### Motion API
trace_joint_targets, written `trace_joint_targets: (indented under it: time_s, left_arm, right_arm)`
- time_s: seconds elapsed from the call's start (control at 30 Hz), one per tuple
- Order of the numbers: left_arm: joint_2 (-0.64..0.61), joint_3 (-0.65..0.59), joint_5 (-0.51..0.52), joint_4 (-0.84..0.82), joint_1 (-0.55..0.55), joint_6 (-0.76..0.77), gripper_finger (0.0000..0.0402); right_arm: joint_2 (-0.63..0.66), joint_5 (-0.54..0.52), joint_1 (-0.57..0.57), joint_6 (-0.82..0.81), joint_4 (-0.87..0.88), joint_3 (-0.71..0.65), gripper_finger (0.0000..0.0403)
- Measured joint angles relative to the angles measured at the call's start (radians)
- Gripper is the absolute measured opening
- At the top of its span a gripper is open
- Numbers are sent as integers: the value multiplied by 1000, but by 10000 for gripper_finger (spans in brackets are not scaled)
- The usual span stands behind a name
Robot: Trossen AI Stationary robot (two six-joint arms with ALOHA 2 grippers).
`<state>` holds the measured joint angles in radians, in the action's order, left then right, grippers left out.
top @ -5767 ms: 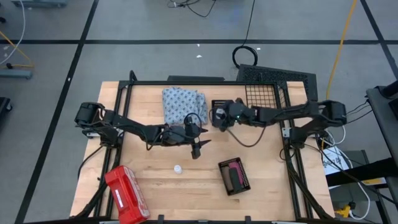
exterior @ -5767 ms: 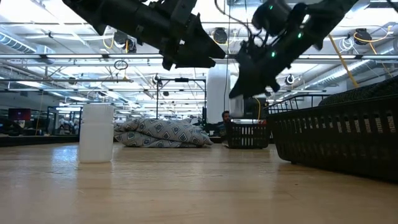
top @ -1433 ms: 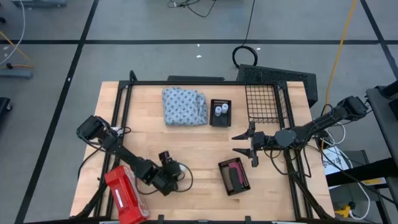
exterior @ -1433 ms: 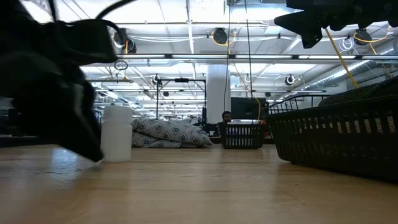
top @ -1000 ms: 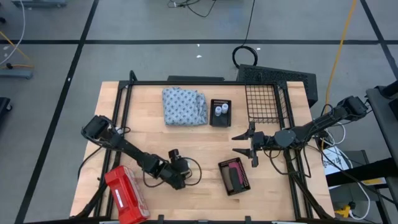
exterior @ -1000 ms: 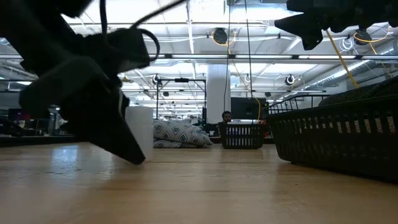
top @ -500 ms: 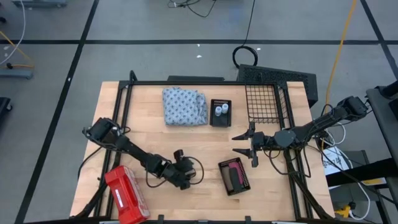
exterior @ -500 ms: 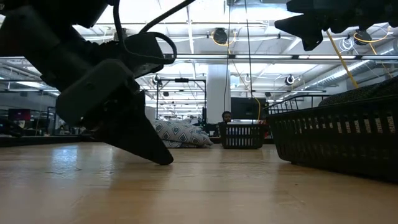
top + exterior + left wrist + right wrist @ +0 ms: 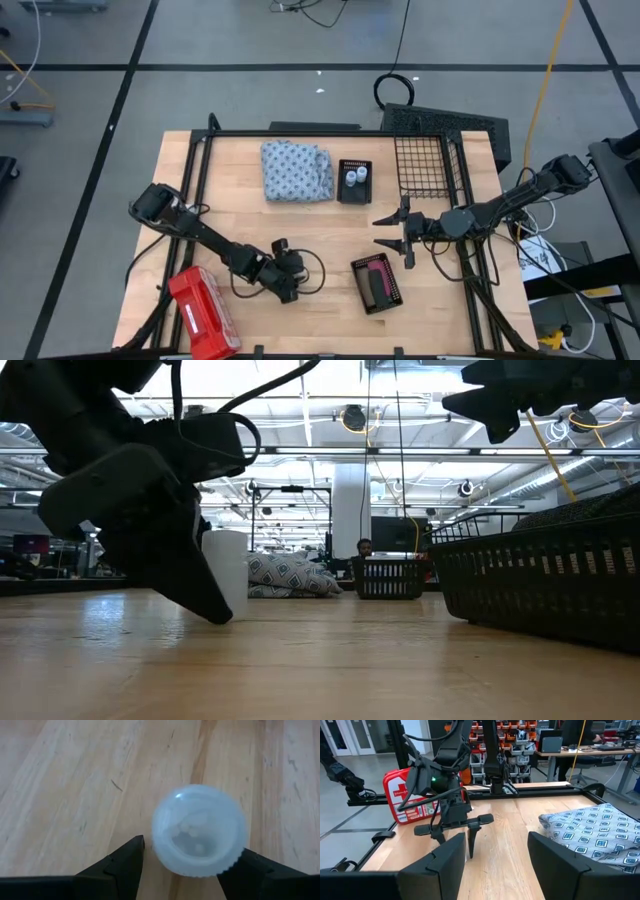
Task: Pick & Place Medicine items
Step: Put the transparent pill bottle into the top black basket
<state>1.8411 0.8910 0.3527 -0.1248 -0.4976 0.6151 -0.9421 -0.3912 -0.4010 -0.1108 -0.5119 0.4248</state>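
A small white round bottle [image 9: 199, 831] with a pale ribbed cap stands upright on the wood table [image 9: 330, 235], near its near edge. My left gripper [image 9: 192, 847] is open and slants down over it, one finger on each side of the cap. From above, the gripper [image 9: 286, 276] hides the bottle. In the low view the bottle [image 9: 226, 574] shows just behind the dark finger [image 9: 190, 575]. My right gripper [image 9: 390, 232] hangs open and level above the table's right half, with nothing between its fingers. My left gripper stands astride the bottle's cap from above, slanting down. One fingertip [image 9: 250, 865] lies right beside the cap's ribbed rim [image 9: 234, 860], and I cannot tell whether it touches. A narrow gap shows between the other fingertip [image 9: 131, 855] and the cap. The bottle stands on the table.
A small black tray [image 9: 354, 192] at the far middle holds two white bottles [image 9: 355, 177]. A second black tray [image 9: 378, 283] with a pink-red tube lies at the near right. A patterned cloth [image 9: 297, 170], a wire basket [image 9: 420, 165] and a red case [image 9: 203, 312] stand around.
My left gripper swung a little toward the table's right edge, hiding the bottle in the low view. It then came back toward the left, and its fingers stay apart. The bottle stands a little to the right of where it was.
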Motion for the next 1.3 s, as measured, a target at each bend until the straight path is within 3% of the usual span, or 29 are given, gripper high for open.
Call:
trace_joint_targets:
  time_s: [0.27, 0.5, 0.73, 1.03, 1.13, 1.3]
  left_arm:
    - [0, 0, 89, 48, -2, -21, 211]
    - [-1, 0, 76, 56, 0, -19, 168]
    - [-1, 0, 116, 99, 9, -53, 154]
    - [-1, 74, 117, 142, 133, -173, 151]
    - [-2, 114, 59, 151, 188, -216, 151]
    - [-2, 164, 13, 153, 241, -304, 150]
  right_arm:
    - [0, 0, 0, 0, 1, 0, 203]
    - [0, 0, 0, 0, 1, 0, 203]
    - [0, 0, 0, -15, 1, 0, 203]
    - [-13, -26, 0, -40, -7, 0, 203]
    - [-61, -83, 0, -46, -7, 0, 203]
    - [-182, -82, 28, -42, -7, 52, 203]
